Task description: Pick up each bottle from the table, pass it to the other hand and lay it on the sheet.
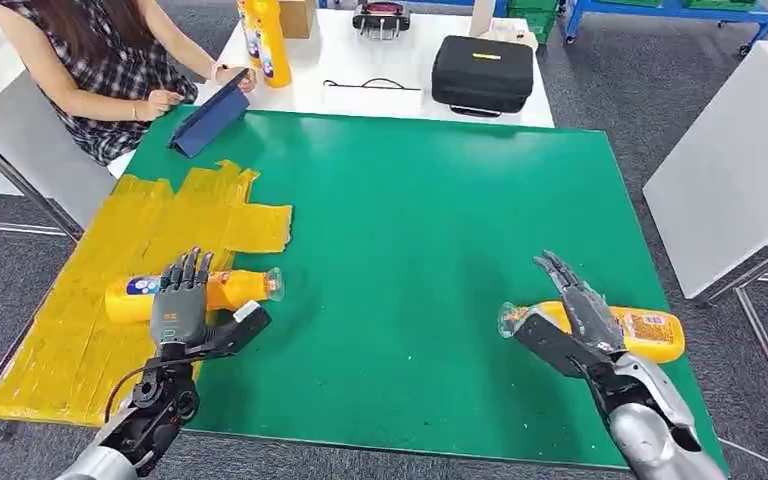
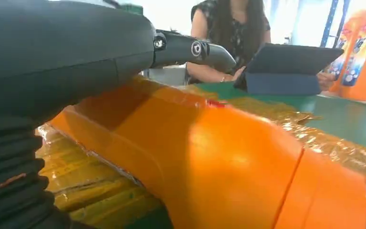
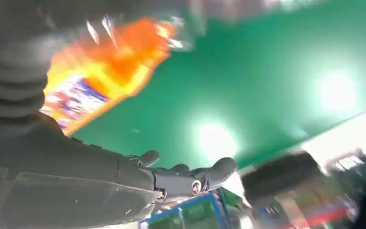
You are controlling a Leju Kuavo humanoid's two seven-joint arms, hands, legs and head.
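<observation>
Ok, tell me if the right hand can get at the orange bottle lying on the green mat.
Probably yes: the right hand hovers open right over that orange bottle, nothing between them.

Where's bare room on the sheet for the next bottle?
The sheet is bare beyond the bottle lying on it, up to its ragged far edge, and nearer the table's near edge. The middle is crowded: the left robot hand is over that bottle.

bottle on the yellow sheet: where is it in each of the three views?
Head view: bottle on the sheet lies lower left, under the left hand.
Left wrist view: the big orange body across the foreground.
Right wrist view: not in it; the orange bottle there is the other one.
Shared landmark: green mat.
</observation>
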